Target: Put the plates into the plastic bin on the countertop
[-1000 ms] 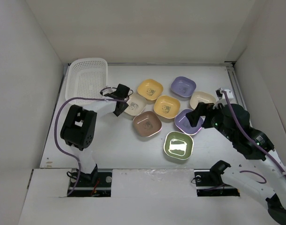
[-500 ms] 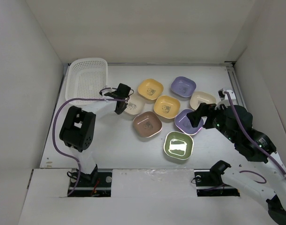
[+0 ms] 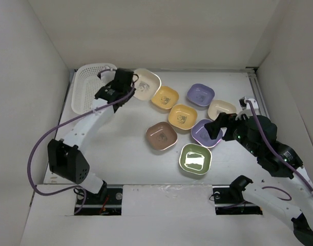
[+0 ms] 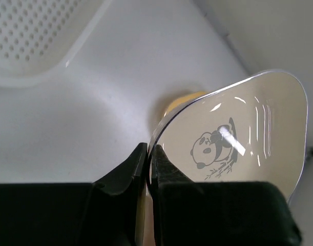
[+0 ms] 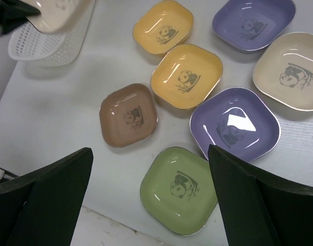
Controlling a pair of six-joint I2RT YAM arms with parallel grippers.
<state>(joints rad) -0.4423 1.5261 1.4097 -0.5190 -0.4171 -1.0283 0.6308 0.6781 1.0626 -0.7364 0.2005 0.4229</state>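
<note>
1. Saw the plates [image 5: 185, 75] as shallow, glossy rounded squares, each with a dark panda-and-bamboo print at centre.
2. Counted eight: two cream, two yellow, two lavender, one brown, one green. Counted one bin [image 3: 92, 89], white with perforated walls.
3. Found the left gripper [image 4: 148, 154] clenched on the rim of one cream plate [image 4: 238, 138], held tilted off the countertop [image 3: 125, 154], just right of the bin.
4. Found the other seven lying flat on the countertop, clustered right of the bin.
5. Found the right gripper [image 5: 149, 149] spread wide above the cluster, grasping nothing.

Glossy smooth plastic plates [image 5: 179, 190], perforated plastic bin [image 3: 89, 89], matt white countertop [image 3: 125, 154], left claw [image 4: 148, 152] seemingly matt plastic
</note>
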